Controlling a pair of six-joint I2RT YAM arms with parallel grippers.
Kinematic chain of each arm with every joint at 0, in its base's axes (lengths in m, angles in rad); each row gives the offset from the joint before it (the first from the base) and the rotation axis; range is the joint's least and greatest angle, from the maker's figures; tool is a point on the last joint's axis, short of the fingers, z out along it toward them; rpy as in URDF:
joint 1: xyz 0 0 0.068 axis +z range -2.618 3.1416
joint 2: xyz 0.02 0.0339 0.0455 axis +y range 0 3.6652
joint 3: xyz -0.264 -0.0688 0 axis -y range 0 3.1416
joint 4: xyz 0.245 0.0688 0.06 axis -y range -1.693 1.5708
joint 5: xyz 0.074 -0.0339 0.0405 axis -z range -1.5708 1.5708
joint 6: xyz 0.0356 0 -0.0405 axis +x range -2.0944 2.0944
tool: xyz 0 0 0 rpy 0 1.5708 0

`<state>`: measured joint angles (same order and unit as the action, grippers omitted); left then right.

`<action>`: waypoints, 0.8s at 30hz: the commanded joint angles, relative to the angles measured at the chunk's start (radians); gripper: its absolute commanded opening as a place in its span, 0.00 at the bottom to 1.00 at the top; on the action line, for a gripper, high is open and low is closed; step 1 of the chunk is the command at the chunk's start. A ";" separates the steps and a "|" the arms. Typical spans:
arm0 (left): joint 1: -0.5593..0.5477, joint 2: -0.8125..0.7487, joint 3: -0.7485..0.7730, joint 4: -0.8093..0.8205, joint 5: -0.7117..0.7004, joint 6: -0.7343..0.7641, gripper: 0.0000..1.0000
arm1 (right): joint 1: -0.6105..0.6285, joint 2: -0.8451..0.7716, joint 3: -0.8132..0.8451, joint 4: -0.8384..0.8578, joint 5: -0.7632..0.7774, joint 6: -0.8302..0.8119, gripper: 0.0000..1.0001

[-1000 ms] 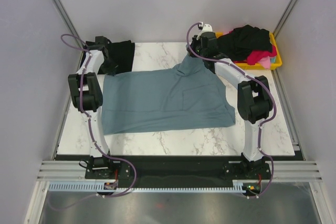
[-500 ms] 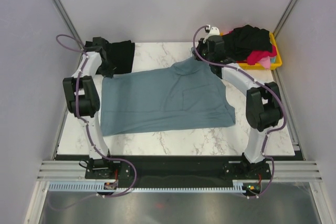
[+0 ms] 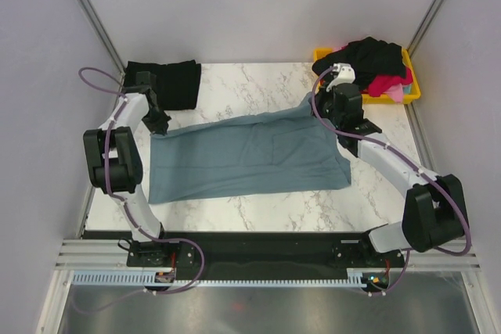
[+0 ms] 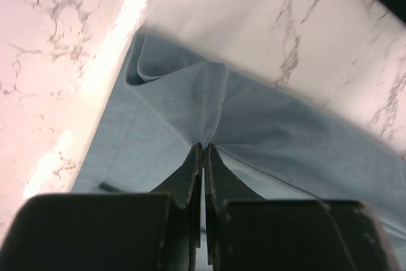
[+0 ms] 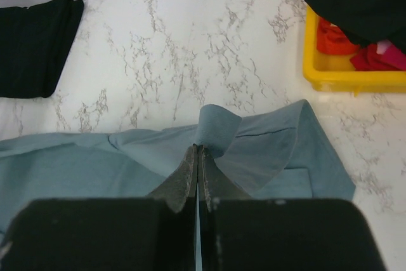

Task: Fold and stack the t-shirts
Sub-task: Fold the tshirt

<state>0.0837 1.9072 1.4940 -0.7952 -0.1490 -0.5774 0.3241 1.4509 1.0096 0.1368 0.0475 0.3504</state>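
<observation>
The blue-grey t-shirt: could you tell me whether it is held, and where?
The left jaws pinch the t-shirt at its far left corner, the right jaws its far right edge.

White marble table: blue-grey t-shirt spread across the middle, its far edge lifted off the surface. Folded black t-shirt at far left corner, yellow bin of clothes at far right corner.

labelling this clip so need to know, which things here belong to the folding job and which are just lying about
Part of the job: blue-grey t-shirt, pinched by the left gripper and right gripper; black shirt at the far left; pile of black and pink-red shirts at the far right.
Just lying about: yellow bin; marble table.
</observation>
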 commanded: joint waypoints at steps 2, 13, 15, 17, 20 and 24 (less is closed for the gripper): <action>0.002 -0.117 -0.069 0.039 -0.024 -0.035 0.02 | -0.002 -0.122 -0.067 -0.006 0.064 -0.016 0.00; 0.002 -0.241 -0.216 0.048 -0.024 -0.030 0.02 | -0.003 -0.342 -0.203 -0.100 0.117 0.002 0.00; 0.004 -0.270 -0.239 0.048 -0.018 -0.032 0.02 | -0.002 -0.392 -0.241 -0.135 0.143 0.016 0.00; 0.004 -0.310 -0.293 0.047 -0.009 -0.038 0.02 | -0.002 -0.426 -0.296 -0.175 0.152 0.053 0.00; 0.004 -0.356 -0.385 0.047 0.014 -0.041 0.09 | -0.003 -0.490 -0.385 -0.224 0.173 0.142 0.00; 0.005 -0.489 -0.483 -0.039 -0.032 -0.084 0.74 | -0.002 -0.611 -0.503 -0.324 0.183 0.261 0.54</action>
<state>0.0837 1.5314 1.0523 -0.7769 -0.1410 -0.6006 0.3233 0.9146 0.5735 -0.0795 0.1890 0.4950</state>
